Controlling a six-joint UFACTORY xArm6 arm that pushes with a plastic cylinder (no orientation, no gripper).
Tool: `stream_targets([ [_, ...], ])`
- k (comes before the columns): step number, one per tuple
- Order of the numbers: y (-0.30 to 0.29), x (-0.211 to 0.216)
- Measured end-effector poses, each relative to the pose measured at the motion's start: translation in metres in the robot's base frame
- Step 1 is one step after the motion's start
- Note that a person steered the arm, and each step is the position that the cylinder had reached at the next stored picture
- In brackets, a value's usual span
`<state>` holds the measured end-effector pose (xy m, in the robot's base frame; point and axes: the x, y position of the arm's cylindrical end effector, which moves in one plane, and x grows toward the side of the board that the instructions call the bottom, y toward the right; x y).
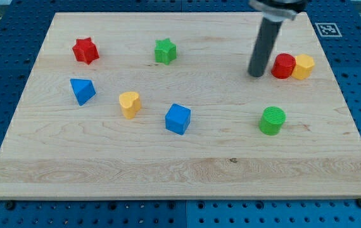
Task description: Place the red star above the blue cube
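Note:
The red star (85,50) lies near the view's top left of the wooden board (187,161). The blue cube (178,118) sits near the board's middle, well to the right of and below the star. My tip (256,75) rests on the board at the view's upper right, just left of a red cylinder (283,66). It is far from both the star and the cube.
A green star (165,50) lies at top centre. A blue triangular block (82,90) and a yellow heart (130,104) lie left of the cube. A yellow hexagonal block (304,66) touches the red cylinder. A green cylinder (272,120) stands at right.

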<state>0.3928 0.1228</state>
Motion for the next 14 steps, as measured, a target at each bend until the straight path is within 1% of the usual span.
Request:
stream_targets([
  [1,-0.077,0.028],
  [2,-0.169,0.033],
  [3,-0.253,0.026],
  [4,-0.327,-0.002],
  [5,-0.376,-0.047],
  [6,-0.384,-0.076],
  [7,-0.357,-0.077],
  [8,-0.301,-0.076],
  [9,-0.238,-0.050],
  [10,-0.231,-0.038],
  [11,-0.287,-0.039],
  [12,-0.298,-0.023],
  [13,-0.248,-0.019],
  [14,-0.174,-0.019],
])
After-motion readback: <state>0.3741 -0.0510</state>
